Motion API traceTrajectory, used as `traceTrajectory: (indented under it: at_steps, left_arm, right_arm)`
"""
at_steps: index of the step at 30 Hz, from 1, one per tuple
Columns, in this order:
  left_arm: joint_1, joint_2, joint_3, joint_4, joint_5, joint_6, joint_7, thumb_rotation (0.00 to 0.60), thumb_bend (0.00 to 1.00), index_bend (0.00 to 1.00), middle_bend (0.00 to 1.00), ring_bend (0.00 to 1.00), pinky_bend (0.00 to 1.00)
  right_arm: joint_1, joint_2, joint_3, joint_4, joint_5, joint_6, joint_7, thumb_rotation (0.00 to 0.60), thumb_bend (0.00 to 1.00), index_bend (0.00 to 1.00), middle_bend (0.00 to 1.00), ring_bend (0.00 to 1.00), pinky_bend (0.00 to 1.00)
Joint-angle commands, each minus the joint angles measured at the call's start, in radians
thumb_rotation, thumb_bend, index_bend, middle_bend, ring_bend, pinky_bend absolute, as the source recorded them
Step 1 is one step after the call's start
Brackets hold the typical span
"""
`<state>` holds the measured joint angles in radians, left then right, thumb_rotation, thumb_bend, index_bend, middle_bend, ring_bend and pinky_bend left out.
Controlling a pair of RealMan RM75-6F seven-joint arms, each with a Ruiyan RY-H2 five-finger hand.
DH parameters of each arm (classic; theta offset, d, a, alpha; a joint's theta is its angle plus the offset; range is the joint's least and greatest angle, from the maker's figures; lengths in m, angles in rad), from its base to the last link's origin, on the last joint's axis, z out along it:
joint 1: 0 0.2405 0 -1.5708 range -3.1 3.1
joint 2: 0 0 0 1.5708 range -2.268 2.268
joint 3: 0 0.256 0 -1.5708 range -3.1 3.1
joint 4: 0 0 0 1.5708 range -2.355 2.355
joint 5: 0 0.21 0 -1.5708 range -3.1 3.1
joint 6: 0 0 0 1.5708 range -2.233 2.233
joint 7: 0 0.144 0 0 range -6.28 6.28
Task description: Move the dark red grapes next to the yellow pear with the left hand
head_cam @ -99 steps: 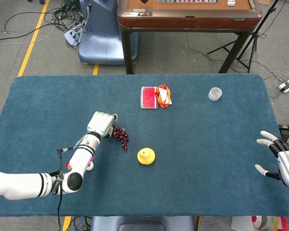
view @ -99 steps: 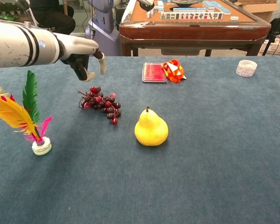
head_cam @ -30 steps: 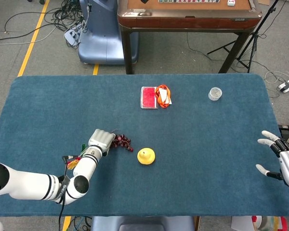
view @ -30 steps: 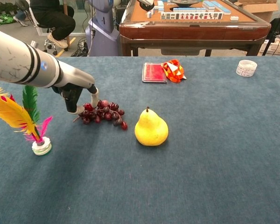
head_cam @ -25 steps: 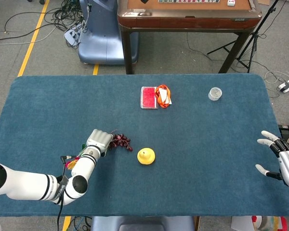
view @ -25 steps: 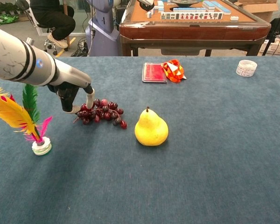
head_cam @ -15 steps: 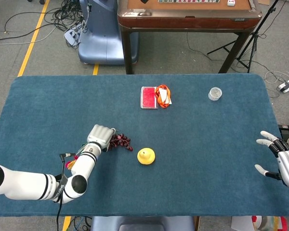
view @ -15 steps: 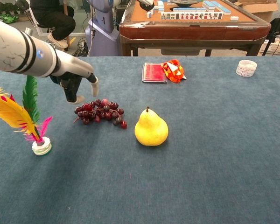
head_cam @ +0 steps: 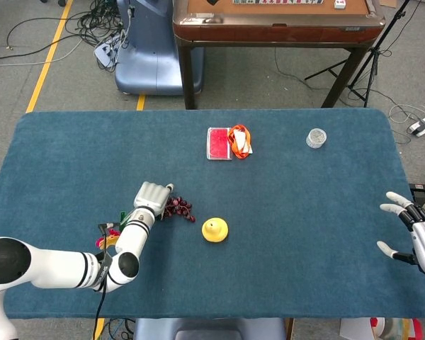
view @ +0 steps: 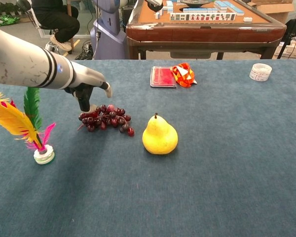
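The dark red grapes [head_cam: 178, 208] [view: 106, 119] lie flat on the blue table cloth, a short gap left of the yellow pear [head_cam: 214, 229] [view: 160, 135], which stands upright. My left hand [head_cam: 150, 195] [view: 86, 94] hovers at the bunch's left end, fingers apart, one finger pointing down close to the outermost grapes; it holds nothing. My right hand [head_cam: 418, 237] hovers open at the table's right edge, seen only in the head view.
A feather shuttlecock [view: 39, 148] stands at the near left, under my left forearm. A red flat box [head_cam: 219, 143] [view: 163, 76] and an orange-white item [head_cam: 240, 140] [view: 183, 74] lie at the back. A small round container [head_cam: 316, 137] [view: 260, 71] sits back right.
The left hand dragged the grapes nearer the pear, let them go and lifted away. In the last half second it came back down at the bunch's left end; the grapes stayed put.
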<state>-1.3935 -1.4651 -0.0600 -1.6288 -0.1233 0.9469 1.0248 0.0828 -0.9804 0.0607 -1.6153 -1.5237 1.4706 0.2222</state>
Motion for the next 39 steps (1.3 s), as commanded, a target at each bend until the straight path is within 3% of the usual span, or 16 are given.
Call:
traceTrajectory:
  at_steps: [1, 13, 39]
  left_arm:
    - [-0.014, -0.014, 0.016, 0.023, -0.046, -0.014, 0.040, 0.600, 0.55, 0.12, 1.00, 1.00, 1.00]
    - [-0.017, 0.031, 0.005, -0.043, -0.095, -0.021, 0.057, 0.600, 0.55, 0.17, 1.00, 1.00, 1.00]
    - [-0.016, 0.140, 0.058, -0.169, -0.121, -0.039, 0.065, 0.600, 0.55, 0.29, 1.00, 1.00, 1.00]
  right_arm:
    - [-0.001, 0.002, 0.000, 0.001, 0.000, 0.001, 0.004, 0.600, 0.11, 0.29, 0.17, 0.17, 0.31]
    - [0.002, -0.002, -0.002, -0.001, -0.002, -0.005, -0.006, 0.600, 0.11, 0.29, 0.17, 0.17, 0.31]
    - [0.000, -0.003, -0.002, -0.002, 0.001, -0.006, -0.012, 0.600, 0.11, 0.29, 0.17, 0.17, 0.31]
